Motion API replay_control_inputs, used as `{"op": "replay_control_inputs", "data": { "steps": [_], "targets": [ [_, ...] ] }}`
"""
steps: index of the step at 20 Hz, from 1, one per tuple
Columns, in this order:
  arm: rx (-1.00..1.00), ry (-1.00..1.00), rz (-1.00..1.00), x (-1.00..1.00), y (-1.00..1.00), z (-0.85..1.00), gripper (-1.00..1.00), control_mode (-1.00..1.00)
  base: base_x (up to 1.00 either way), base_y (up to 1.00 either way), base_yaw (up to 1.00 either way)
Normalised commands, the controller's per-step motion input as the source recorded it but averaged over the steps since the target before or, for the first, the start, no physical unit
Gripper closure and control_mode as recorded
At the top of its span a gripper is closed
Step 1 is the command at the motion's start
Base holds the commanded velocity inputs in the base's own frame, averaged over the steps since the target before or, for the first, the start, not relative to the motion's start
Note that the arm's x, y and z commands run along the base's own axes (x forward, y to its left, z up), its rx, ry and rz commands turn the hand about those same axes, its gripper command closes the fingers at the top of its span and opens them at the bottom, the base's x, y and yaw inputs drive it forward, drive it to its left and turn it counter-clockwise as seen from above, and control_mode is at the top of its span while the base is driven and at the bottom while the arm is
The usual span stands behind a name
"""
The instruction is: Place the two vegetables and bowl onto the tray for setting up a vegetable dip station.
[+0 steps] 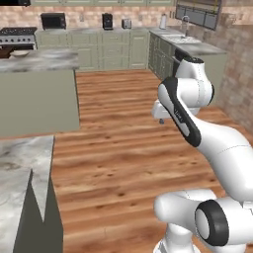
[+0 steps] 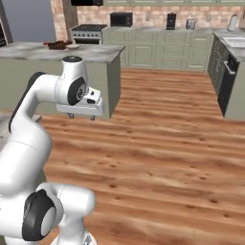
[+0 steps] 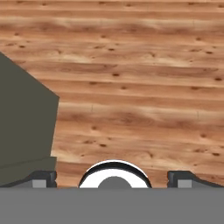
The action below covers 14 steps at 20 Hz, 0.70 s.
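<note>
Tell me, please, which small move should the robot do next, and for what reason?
Probably drive the base toward the island counter. The pincer is open and empty, hanging over bare wooden floor. A dark tray-like thing and a pale dish lie on that far counter, too small to identify, and seemingly out of the arm's reach.

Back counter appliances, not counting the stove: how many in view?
3: microwave, coffee machine, and toaster. Others may be hidden.

Microwave [image 1: 53, 21], stove [image 1: 18, 35], sink [image 1: 174, 37]
</note>
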Motion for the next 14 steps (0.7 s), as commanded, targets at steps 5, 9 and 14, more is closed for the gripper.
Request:
{"op": "replay_control_inputs", "data": {
  "steps": [5, 9, 14],
  "targets": [
    [0.0, 0.0, 0.0, 0.0, 0.0, 0.0, -1.0, 1.0, 0.5, -0.31, 0.0],
    [0.0, 0.0, 0.0, 0.0, 0.0, 0.0, -1.0, 1.0, 0.5, -0.31, 0.0],
    [0.0, 0.0, 0.0, 0.0, 0.0, 0.0, -1.0, 1.0, 0.51, -0.31, 0.0]
  ]
}}
